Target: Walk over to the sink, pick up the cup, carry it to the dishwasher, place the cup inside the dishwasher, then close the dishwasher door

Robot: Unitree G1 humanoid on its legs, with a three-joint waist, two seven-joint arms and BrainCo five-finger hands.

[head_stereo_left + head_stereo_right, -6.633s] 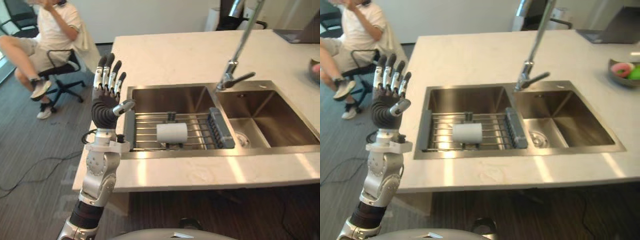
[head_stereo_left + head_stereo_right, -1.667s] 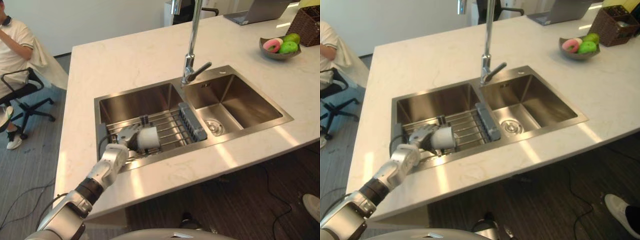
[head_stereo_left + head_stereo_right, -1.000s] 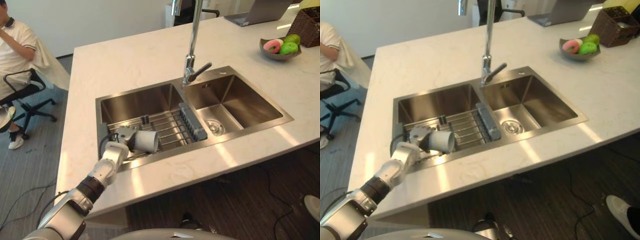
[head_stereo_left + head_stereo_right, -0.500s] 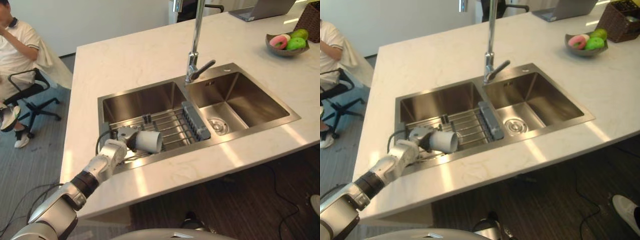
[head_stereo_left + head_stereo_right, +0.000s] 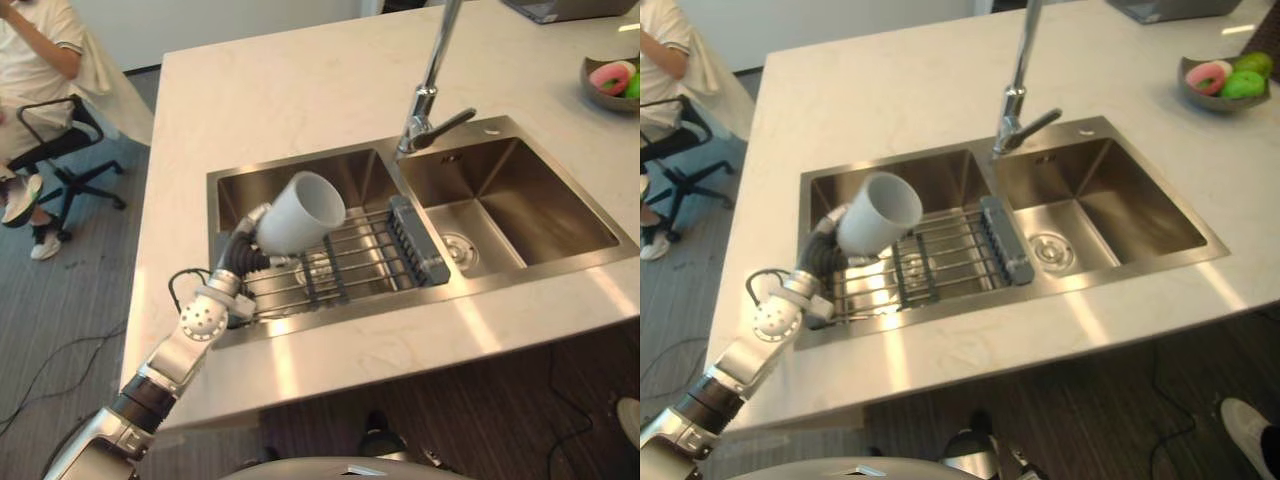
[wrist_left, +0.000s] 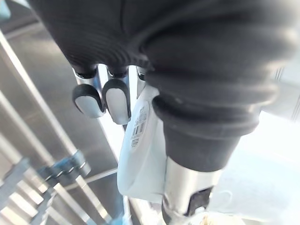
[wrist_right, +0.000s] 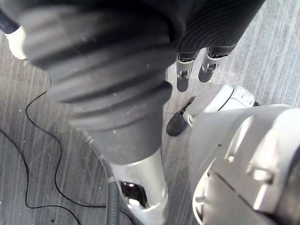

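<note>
Left hand [image 5: 243, 252] was curled round the white cylindrical cup [image 5: 300, 212], holding it tilted, mouth upward, over the left basin of the stainless steel double sink [image 5: 214, 190], above the left end of the wire drying rack [image 5: 352, 262]; right hand [image 7: 117, 89] hung above the grey striped floor [image 7: 276, 56], fingers [image 7: 183, 75] loosely straight.

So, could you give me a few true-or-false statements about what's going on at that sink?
The left hand holds the cup. True.
The cup lies on the rack. False: it is held in the air above the rack.
The rack sits in the right basin. False: it is in the left basin.
A bowl stands on the counter. True.
</note>
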